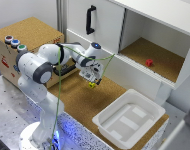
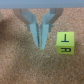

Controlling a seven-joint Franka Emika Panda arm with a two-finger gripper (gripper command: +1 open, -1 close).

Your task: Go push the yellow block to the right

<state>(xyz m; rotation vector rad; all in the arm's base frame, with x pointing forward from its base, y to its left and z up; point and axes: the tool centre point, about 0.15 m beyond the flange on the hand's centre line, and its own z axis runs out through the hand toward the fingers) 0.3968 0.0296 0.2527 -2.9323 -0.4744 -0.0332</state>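
The yellow block point(image 1: 92, 84) is a tiny bright yellow cube on the cork board, just under my gripper point(image 1: 93, 78) in the exterior view. In the wrist view the yellow block point(image 2: 65, 43) shows a dark letter mark on its upper face. It lies below and to the side of the fingertips of my gripper point(image 2: 42, 43); they do not touch. The two fingers point(image 2: 34, 27) slant together and nearly meet at the tips. They are slightly open with nothing between them.
A white plastic tray point(image 1: 108, 116) stands on the cork board point(image 1: 75, 100) toward the exterior view's right. A small red block point(image 1: 149, 62) lies in the open cabinet compartment. A cardboard box with coloured buttons point(image 1: 15, 42) stands at the exterior view's left.
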